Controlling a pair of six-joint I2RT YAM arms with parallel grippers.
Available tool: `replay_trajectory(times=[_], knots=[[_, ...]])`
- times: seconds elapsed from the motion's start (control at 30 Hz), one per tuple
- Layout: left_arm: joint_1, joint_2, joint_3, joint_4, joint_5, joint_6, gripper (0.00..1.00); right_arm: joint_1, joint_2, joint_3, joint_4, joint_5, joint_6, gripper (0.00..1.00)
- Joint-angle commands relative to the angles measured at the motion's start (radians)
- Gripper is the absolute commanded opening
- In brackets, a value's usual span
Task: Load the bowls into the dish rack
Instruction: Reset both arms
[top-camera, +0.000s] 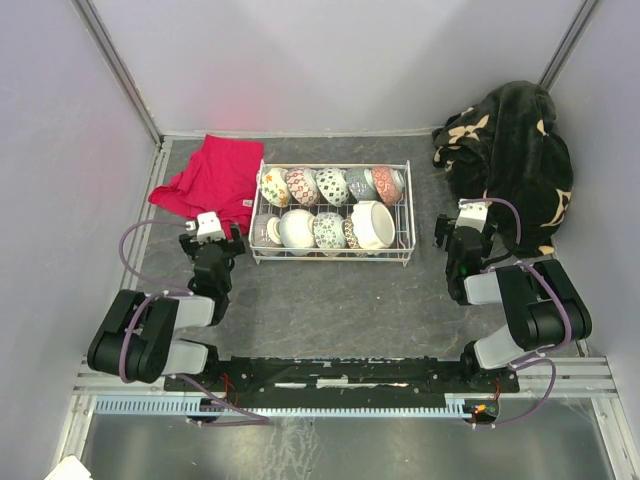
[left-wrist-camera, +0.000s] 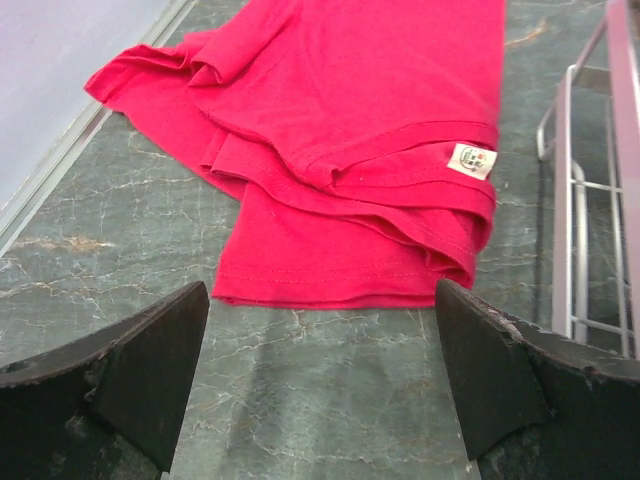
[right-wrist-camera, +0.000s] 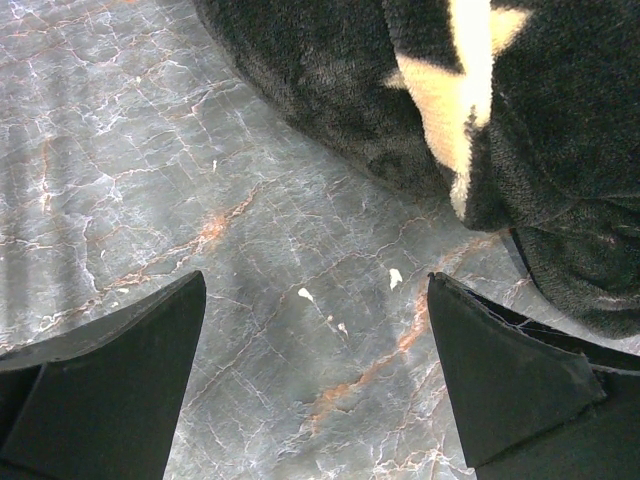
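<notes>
The white wire dish rack (top-camera: 408, 222) stands at the middle of the table with several patterned bowls (top-camera: 332, 186) on edge in two rows and a plain white bowl (top-camera: 373, 224) at its front right. My left gripper (top-camera: 212, 240) hovers open to the rack's left, empty, facing the red cloth; in the left wrist view the left gripper (left-wrist-camera: 322, 300) has only bare table between its fingers, and the rack's corner (left-wrist-camera: 575, 200) shows on the right. To the rack's right my right gripper (top-camera: 466, 232) is open; the wrist view shows the right gripper (right-wrist-camera: 315, 285) empty over bare table.
A red cloth (top-camera: 212, 178) lies crumpled at the back left, its edge (left-wrist-camera: 350, 150) just ahead of the left fingers. At the back right a black fleece blanket (top-camera: 512, 150) with cream patches is heaped, close to the right fingers (right-wrist-camera: 350, 90). Walls enclose the table.
</notes>
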Motion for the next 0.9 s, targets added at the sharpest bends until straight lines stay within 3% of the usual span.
replay_trajectory(times=[0.0, 0.07, 0.13, 0.27, 0.4, 0.47, 0.53, 0.87], knots=[[0.002, -0.059, -0.062, 0.164, 0.064, 0.073, 0.99, -0.004, -0.012, 0.026, 0.02, -0.004, 0.005, 1.0], [0.004, -0.05, -0.074, 0.203, 0.092, 0.095, 0.99, -0.004, -0.012, 0.026, 0.02, -0.004, 0.005, 1.0], [0.007, 0.06, -0.077, 0.334, 0.065, 0.116, 0.99, -0.005, -0.011, 0.026, 0.02, -0.004, 0.005, 1.0], [0.018, 0.11, 0.027, 0.179, 0.087, 0.111, 0.99, -0.004, -0.012, 0.026, 0.019, -0.004, 0.004, 0.99], [0.08, 0.19, -0.041, 0.385, 0.206, 0.094, 0.99, -0.004, -0.011, 0.026, 0.02, -0.004, 0.005, 1.0], [0.088, 0.151, 0.0, 0.234, 0.231, 0.077, 0.99, -0.005, -0.011, 0.026, 0.02, -0.005, 0.005, 1.0], [0.097, 0.174, -0.004, 0.289, 0.231, 0.074, 0.99, -0.004, -0.011, 0.026, 0.019, -0.004, 0.005, 0.99], [0.102, 0.163, 0.003, 0.257, 0.24, 0.067, 0.99, -0.004, -0.009, 0.026, 0.022, -0.006, 0.005, 1.0]])
